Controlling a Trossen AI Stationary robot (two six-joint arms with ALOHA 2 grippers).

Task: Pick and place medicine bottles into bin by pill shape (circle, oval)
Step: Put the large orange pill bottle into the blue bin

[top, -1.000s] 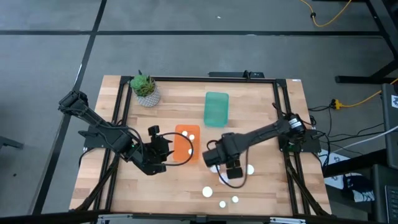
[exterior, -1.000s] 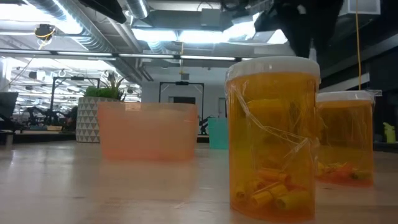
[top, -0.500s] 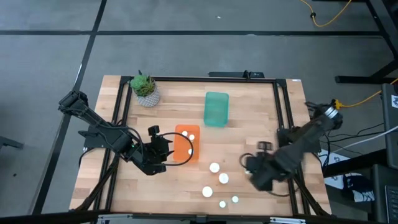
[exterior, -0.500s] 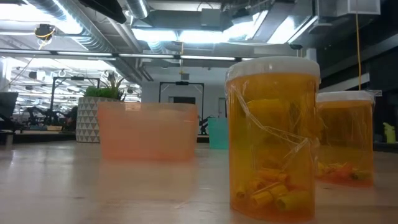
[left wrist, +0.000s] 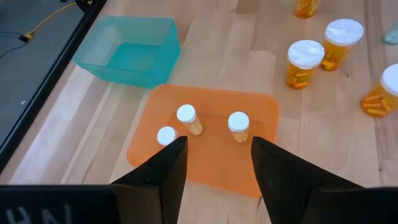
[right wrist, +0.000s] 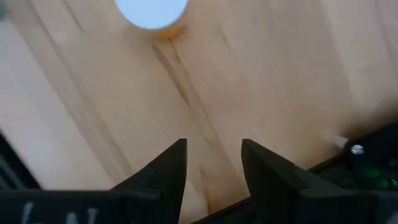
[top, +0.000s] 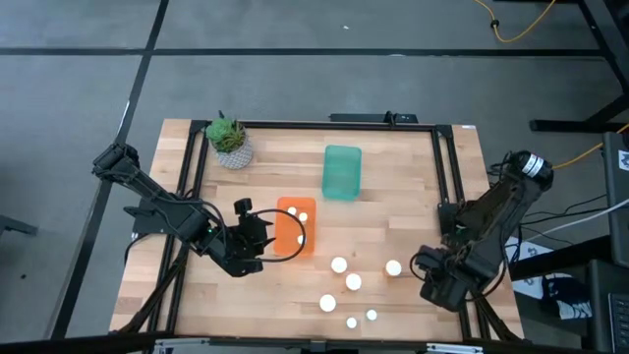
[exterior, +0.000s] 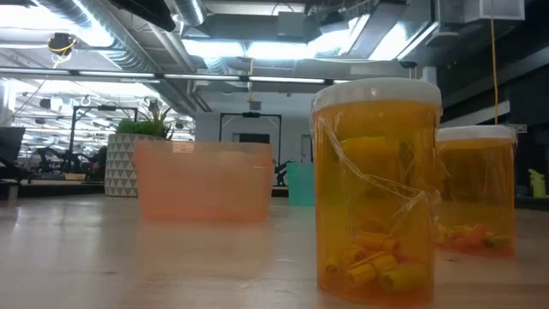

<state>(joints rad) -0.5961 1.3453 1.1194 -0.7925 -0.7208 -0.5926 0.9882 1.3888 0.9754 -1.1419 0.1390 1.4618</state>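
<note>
My right gripper (top: 439,285) sits empty, part-open at table's edge; left gripper (left wrist: 214,163) open, empty, facing orange bin (left wrist: 261,106).

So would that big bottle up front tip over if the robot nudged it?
Probably not easily: the bottle stands upright on a wide flat base. It is likely light, since pills only cover its bottom, so a push may slide it. Its smooth plastic wall may be slippery.
</note>
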